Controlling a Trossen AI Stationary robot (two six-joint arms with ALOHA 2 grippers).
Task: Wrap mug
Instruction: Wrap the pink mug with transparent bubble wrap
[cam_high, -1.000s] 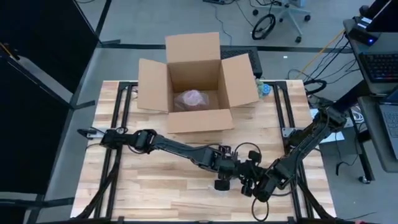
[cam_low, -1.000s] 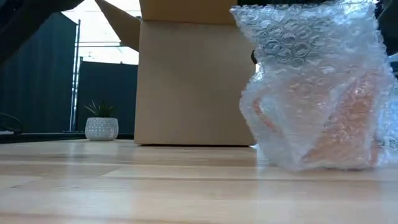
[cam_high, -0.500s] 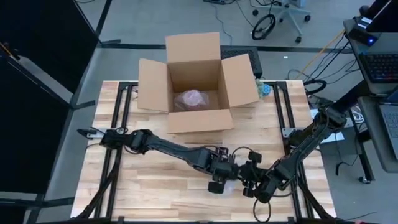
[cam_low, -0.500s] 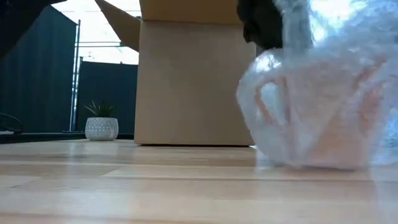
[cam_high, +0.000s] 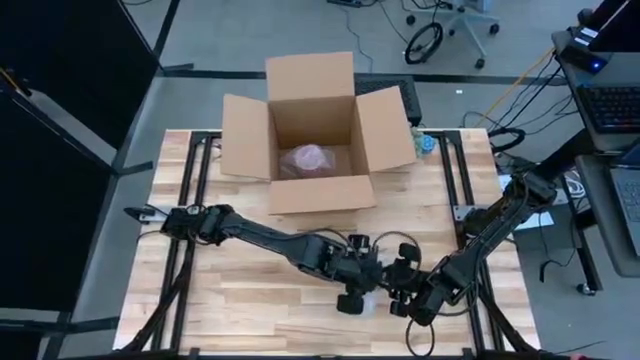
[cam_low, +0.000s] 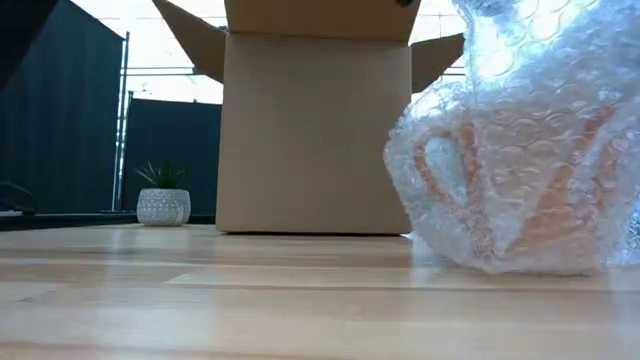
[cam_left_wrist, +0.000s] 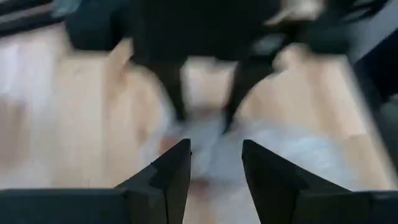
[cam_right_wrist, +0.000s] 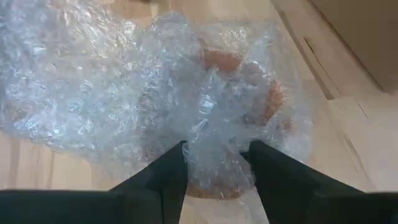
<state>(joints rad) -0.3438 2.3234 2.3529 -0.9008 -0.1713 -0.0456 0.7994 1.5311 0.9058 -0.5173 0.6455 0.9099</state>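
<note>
- The cardboard box (cam_high: 313, 132) sits at upper centre of the high view, on the table's (cam_high: 240, 300) far edge.
- A wrapped bundle (cam_high: 308, 159) lies inside the box.
- The bubble-wrapped mug (cam_low: 520, 160) stands at lower centre-right of the table, in front of the box.
- The left gripper (cam_high: 352, 297) and right gripper (cam_high: 398, 300) meet there, just beside each other.
- A potted plant (cam_low: 164, 198) sits left of the box in the low view.
</note>
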